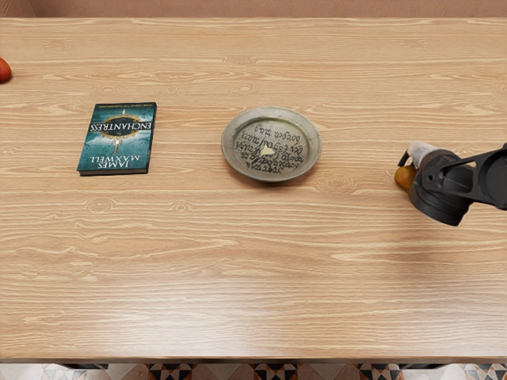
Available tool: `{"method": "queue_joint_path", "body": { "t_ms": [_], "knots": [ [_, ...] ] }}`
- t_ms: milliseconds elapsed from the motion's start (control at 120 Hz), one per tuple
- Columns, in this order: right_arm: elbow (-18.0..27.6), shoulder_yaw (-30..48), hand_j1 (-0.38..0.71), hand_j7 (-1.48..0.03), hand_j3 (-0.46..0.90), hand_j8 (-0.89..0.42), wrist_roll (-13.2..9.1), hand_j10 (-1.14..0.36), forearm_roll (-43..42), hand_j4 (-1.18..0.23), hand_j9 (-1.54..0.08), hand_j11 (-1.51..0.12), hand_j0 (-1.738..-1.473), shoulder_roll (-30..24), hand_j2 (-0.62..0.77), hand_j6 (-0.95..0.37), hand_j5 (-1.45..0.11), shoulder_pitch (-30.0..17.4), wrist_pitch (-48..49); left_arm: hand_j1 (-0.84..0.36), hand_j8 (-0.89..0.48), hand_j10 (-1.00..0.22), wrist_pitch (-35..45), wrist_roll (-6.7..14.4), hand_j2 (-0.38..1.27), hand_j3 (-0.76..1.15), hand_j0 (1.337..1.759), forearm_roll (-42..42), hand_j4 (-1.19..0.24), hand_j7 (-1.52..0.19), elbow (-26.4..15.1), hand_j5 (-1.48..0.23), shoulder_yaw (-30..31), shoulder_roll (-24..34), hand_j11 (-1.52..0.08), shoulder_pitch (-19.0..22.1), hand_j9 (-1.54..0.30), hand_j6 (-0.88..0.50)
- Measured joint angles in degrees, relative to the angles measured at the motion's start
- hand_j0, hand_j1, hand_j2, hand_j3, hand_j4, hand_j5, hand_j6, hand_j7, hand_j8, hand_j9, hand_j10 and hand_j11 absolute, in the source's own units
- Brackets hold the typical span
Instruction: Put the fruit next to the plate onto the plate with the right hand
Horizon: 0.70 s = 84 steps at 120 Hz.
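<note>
At the right hand (425, 171), fruit (404, 179) mostly hidden, perhaps held.

Pale, matt wood-grain worktop (238, 261); dull tarnished metal plate (271, 144), engraved; glossy paper-covered book (117, 138); dark matt robot hand (434, 184).

Right hand (417, 152): mostly behind its own dark wrist (444, 188), only a pale sliver shows. Arm (493, 178) is cut by the right edge.
Fruit (404, 177): orange and largely covered by hand and wrist. Touching or just beside, can't tell.
Red round object (3, 70): clipped by the left edge (kind unclear).
Plate (230, 147): lettering inside is too small to read.
Book (117, 138): fine print by the title is unreadable.
Table (238, 269): runs off both sides.
Patterned floor (269, 370): thin strip only, at the bottom edge.
</note>
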Motion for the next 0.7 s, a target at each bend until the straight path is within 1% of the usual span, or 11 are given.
{"method": "queue_joint_path", "body": {
  "t_ms": [325,442,583,700],
  "knots": [
    [-0.8,0.0,0.13,-0.52,0.0,-0.4,0.0,-0.4,-0.7,-0.4,-0.52,-0.52,-1.658,0.8,-0.08,-0.4,-0.52,-0.4,-0.5,0.35,0.0,0.0,0.0,0.0,0.0,0.0,1.658,0.0,0.0,0.0,0.0,0.0,0.0,0.0,0.0,0.0,0.0,0.0],
    [-0.9,0.0,0.16,-0.55,0.0,-0.42,0.0,-0.42,-0.8,-0.42,-0.55,-0.55,-1.658,0.8,-0.08,-0.42,-0.55,-0.6,-0.5,0.35,0.0,0.0,0.0,0.0,0.0,0.0,1.658,0.0,0.0,0.0,0.0,0.0,0.0,0.0,0.0,0.0,0.0,0.0],
    [-1.1,0.0,0.19,-0.59,0.0,-0.46,0.0,-0.46,-0.8,-0.45,-0.59,-0.59,-1.658,0.8,-0.09,-0.42,-0.59,-0.6,-0.5,0.35,0.0,0.0,0.0,0.0,0.0,0.0,1.658,0.0,0.0,0.0,0.0,0.0,0.0,0.0,0.0,0.0,0.0,0.0],
    [-1.1,0.0,0.21,-0.61,0.0,-0.47,0.0,-0.47,-0.8,-0.47,-0.61,-0.61,-1.658,0.9,-0.07,-0.42,-0.61,-0.7,-0.5,0.35,0.0,0.0,0.0,0.0,0.0,0.0,1.658,0.0,0.0,0.0,0.0,0.0,0.0,0.0,0.0,0.0,0.0,0.0]
  ]
}}
